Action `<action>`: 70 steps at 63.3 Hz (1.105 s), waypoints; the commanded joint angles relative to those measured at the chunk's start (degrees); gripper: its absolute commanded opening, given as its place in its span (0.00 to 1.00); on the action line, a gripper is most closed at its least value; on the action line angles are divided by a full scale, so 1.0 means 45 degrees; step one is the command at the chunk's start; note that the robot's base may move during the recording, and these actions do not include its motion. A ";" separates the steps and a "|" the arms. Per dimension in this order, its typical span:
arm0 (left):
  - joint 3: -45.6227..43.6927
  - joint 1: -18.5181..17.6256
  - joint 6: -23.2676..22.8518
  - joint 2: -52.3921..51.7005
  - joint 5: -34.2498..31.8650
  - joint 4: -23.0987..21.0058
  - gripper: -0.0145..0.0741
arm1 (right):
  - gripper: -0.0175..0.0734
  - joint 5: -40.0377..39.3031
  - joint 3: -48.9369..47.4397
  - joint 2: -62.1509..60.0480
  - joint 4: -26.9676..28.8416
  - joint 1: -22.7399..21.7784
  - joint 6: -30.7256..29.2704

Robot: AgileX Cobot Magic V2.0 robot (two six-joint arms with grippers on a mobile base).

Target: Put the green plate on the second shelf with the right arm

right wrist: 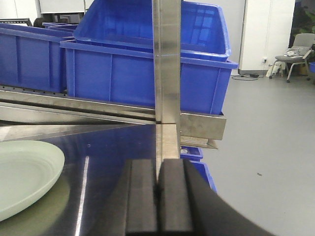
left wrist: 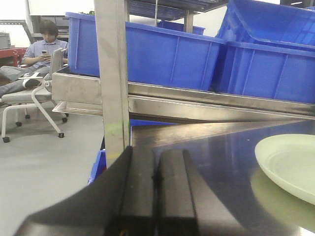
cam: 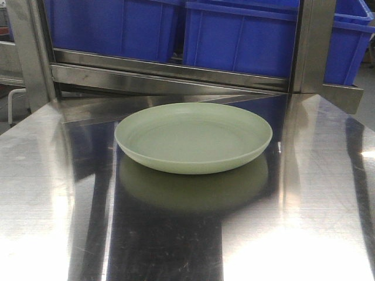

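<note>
Right gripper clenched on nothing; green plate flat on steel table, off to its left, apart; left gripper likewise clenched, plate to its right; blue bins shelved ahead.

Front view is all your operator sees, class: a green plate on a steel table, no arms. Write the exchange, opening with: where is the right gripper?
Observer: The right gripper is shut and empty, to the right of the green plate.
Operator: And the left one?
Observer: The left gripper is shut too, to the plate's left.
Operator: Anyone nearby?
Observer: A person sits beyond the blue bins, in the left wrist view.
</note>
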 commanded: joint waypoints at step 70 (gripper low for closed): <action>0.0506 -0.0072 -0.0031 -0.0222 -0.0978 -0.0071 0.31 | 0.28 1.2062 -1.5621 1.6374 0.7148 0.0329 -0.1448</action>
